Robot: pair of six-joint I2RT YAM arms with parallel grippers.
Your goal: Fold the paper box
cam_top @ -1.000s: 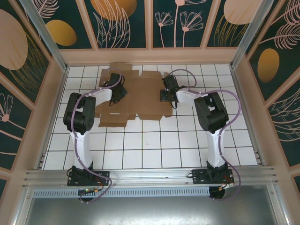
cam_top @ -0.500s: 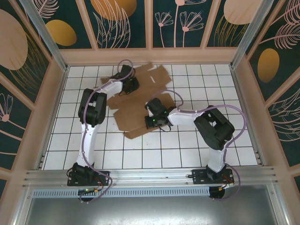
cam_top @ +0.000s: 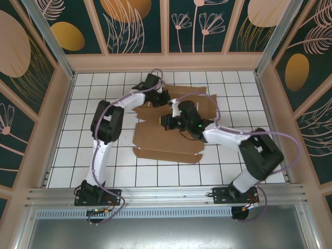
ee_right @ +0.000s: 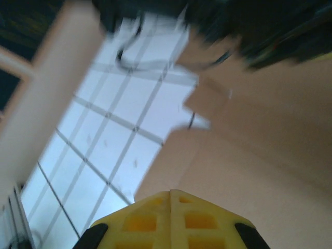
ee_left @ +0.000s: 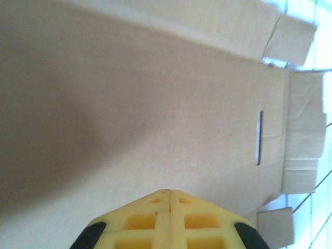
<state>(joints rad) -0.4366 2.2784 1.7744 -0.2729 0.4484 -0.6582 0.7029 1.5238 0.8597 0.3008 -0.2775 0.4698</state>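
My 2 arms start at the near edge of the white tile table (cam_top: 155, 174), and both reach fwd to the middle. The paper box (cam_top: 166, 141) lies there. It is a flat brown sheet w/ its flaps spread out, well apart from my bases.

My right arm comes in from the right w/ a big bend. The right gripper (cam_top: 169, 122) is over the middle of the sheet. Its yellow pads (ee_right: 155, 223) are pressed tight together w/ nothing between them.

My left arm goes up the left side, then bends right. The left gripper (cam_top: 158, 96) is at the sheet's far edge, near the right one. It is squeezed tight too and holds nothing. In front of it is plain cardboard w/ a thin slot (ee_left: 259, 136).

The right wrist pic is v. blurry. I can't tell what the dark blob (ee_right: 259, 31) at its top is. My arms hide some of the sheet's far part. I can't tell if my tips touch the cardboard.
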